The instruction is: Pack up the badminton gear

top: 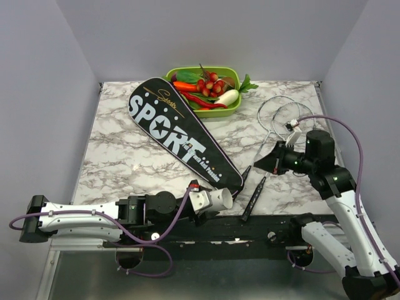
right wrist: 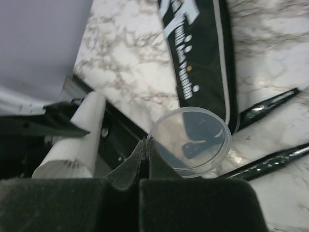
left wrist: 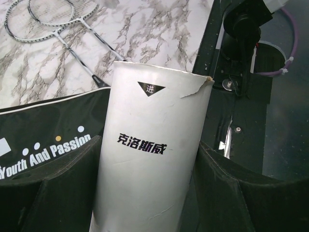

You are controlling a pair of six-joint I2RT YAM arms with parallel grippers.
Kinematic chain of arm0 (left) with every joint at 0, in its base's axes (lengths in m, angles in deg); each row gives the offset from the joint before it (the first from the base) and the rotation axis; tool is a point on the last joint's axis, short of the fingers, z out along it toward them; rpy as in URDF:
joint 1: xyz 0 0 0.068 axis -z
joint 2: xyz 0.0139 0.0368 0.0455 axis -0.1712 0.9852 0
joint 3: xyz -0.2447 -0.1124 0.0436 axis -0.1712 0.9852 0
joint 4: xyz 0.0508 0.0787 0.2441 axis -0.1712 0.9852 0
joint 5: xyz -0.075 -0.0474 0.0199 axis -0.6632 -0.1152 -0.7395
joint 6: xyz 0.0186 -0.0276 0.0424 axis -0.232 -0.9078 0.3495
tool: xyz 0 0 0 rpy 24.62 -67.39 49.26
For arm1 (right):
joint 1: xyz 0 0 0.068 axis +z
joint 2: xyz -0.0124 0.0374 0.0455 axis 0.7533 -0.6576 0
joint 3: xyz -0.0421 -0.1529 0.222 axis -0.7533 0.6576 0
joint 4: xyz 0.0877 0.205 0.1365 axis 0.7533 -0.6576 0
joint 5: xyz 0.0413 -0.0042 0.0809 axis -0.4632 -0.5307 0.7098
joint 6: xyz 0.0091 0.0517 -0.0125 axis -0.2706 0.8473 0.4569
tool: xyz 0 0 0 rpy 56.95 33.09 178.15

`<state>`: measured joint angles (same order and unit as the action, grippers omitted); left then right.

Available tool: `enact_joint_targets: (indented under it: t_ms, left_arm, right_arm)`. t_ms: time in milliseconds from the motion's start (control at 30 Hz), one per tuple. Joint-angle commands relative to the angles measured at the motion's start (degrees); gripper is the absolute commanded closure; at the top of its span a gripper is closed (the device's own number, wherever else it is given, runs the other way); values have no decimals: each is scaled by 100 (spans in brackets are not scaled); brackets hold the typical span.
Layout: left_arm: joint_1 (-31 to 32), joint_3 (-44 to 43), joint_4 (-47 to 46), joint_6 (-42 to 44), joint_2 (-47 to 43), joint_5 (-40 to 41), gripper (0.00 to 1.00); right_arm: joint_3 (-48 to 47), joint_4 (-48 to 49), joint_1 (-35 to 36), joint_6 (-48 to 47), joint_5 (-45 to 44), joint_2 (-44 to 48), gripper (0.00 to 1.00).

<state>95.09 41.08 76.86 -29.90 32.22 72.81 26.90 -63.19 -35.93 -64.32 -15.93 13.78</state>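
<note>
White tube (left wrist: 149,159) sits clamped in our left hand (top: 202,201), jaws wide around it; right hand (right wrist: 146,153) is pinched shut on the clear lid (right wrist: 193,140); rackets (top: 280,114) and bag (top: 175,131) lie unpacked on the surface (top: 122,153); we fear a skewed capping pops the lid loose.

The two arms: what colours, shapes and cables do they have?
The left arm and right arm have white shells with black joints. A purple cable runs along each. The left tool and right tool are black with wedge-shaped fingers.

White arm links (top: 75,215); black joints (top: 164,203); looping purple cables (top: 350,128)
</note>
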Motion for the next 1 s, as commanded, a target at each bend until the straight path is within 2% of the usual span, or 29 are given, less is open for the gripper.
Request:
enact_joint_targets:
  t_ms: [0,367,667,967]
  left_arm:
    - [20,73,402,-868,19,41,100]
    - [11,117,278,-956,-25,59,100]
    - [11,178,226,-982,-210,85,100]
    - [11,231,217,-1061,-254,147,100]
  right_arm:
    - [-120,49,628,-37,1242,13,99]
    - [21,1034,2377,535,1129,-145,99]
    - [241,1657,3186,860,900,-127,99]
    - [619,2202,3565,1150,680,-48,99]
